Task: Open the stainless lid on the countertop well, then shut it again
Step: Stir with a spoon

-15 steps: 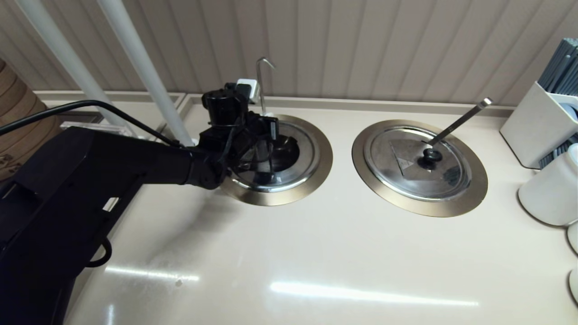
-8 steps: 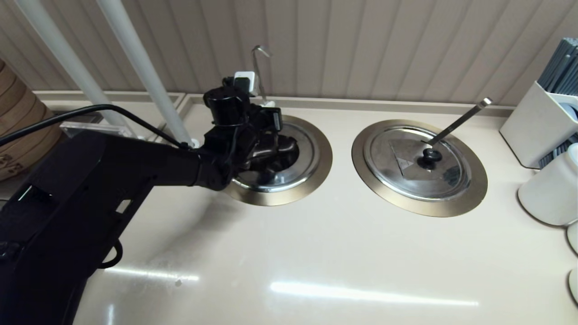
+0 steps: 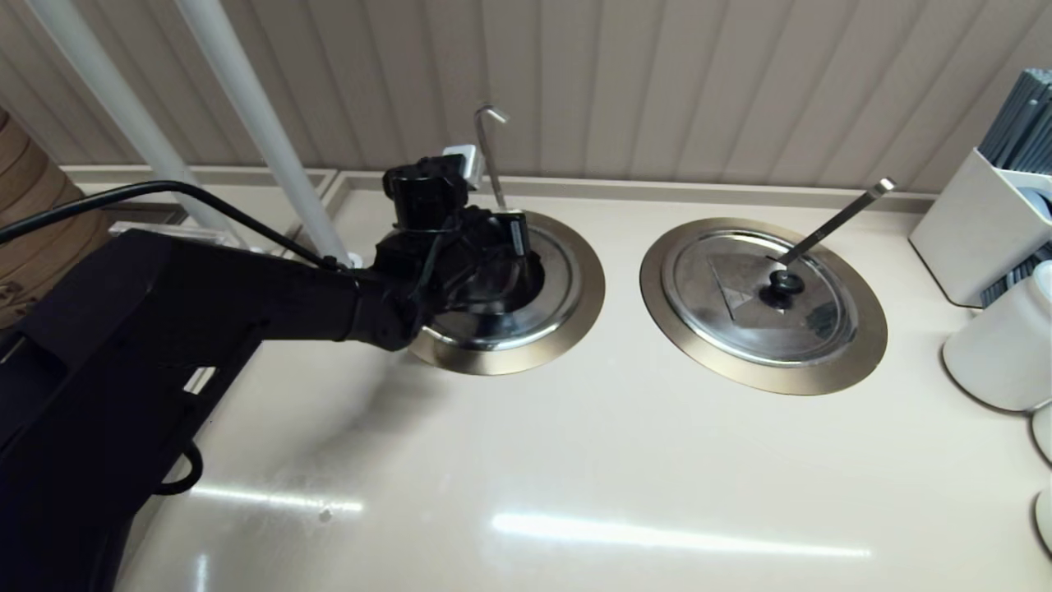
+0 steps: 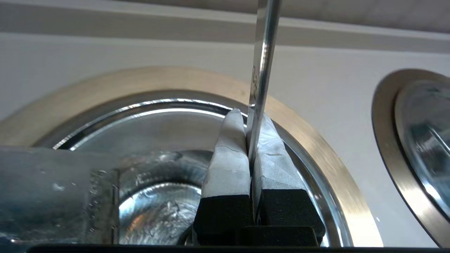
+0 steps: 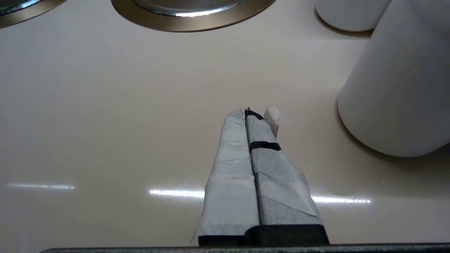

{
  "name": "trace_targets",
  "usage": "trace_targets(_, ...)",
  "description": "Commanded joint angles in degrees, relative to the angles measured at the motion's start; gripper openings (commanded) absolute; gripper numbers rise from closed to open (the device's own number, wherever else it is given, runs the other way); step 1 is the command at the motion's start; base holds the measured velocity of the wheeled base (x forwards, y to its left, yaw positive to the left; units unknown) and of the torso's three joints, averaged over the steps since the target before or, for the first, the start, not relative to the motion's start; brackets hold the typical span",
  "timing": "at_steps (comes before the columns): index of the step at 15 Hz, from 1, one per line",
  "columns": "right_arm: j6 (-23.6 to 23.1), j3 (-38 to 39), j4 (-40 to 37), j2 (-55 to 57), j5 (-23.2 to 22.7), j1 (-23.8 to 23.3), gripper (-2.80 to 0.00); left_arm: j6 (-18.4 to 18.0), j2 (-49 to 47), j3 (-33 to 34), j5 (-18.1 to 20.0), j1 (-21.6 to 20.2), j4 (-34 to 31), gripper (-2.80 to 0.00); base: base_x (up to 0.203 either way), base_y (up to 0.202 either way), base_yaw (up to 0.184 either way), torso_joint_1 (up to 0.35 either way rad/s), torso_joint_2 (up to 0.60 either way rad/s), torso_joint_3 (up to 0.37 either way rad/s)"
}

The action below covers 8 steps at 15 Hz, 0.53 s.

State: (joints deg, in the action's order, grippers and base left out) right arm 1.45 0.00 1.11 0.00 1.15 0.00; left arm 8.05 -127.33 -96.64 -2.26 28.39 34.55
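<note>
My left gripper (image 3: 514, 238) hangs over the left countertop well (image 3: 588, 288), which has a brass-toned flange (image 4: 105, 88). Its fingers are shut, with the thin hook-tipped ladle handle (image 3: 491, 152) (image 4: 262, 52) pinched between the pads. Beside the gripper the shiny steel bowl (image 3: 526, 279) shows. A blurred steel surface (image 4: 52, 193), apparently the stainless lid, lies close under the wrist. Its black knob is hidden, and I cannot tell how the lid sits. My right gripper (image 5: 251, 112) hovers shut and empty over bare counter, out of the head view.
The twin well (image 3: 863, 345) on the right is covered by its lid (image 3: 740, 304), with a straight ladle handle (image 3: 838, 218). White containers (image 3: 998, 345) (image 5: 397, 88) and a white box (image 3: 982, 230) stand at the far right. White poles (image 3: 246, 123) rise behind my left arm.
The left gripper lifted, then came back down, ending slightly further right. The hook-tipped handle moved with it, its tip going up and left, then back.
</note>
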Motion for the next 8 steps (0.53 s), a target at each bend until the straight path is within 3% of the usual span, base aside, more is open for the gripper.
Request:
trace_targets(1,0.0,0.3,0.0,0.0,0.0,0.0,-2.80,-0.1,1.6,0.8,0.2,-0.2,-0.7,-2.80,0.000,0.000,0.000,0.000,0.00,0.000)
trace_targets(3,0.0,0.3,0.0,0.0,0.0,0.0,-2.80,-1.7,2.0,0.8,0.3,-0.4,-2.4,-2.80,0.000,0.000,0.000,0.000,0.00,0.000)
trace_targets(6,0.0,0.3,0.0,0.0,0.0,0.0,-2.80,-9.4,1.5,0.8,-1.0,-2.1,-3.0,-2.80,0.000,0.000,0.000,0.000,0.00,0.000)
trace_targets(8,0.0,0.3,0.0,0.0,0.0,0.0,-2.80,-9.7,0.1,-1.0,-2.9,-2.1,-2.6,-2.80,0.000,0.000,0.000,0.000,0.00,0.000)
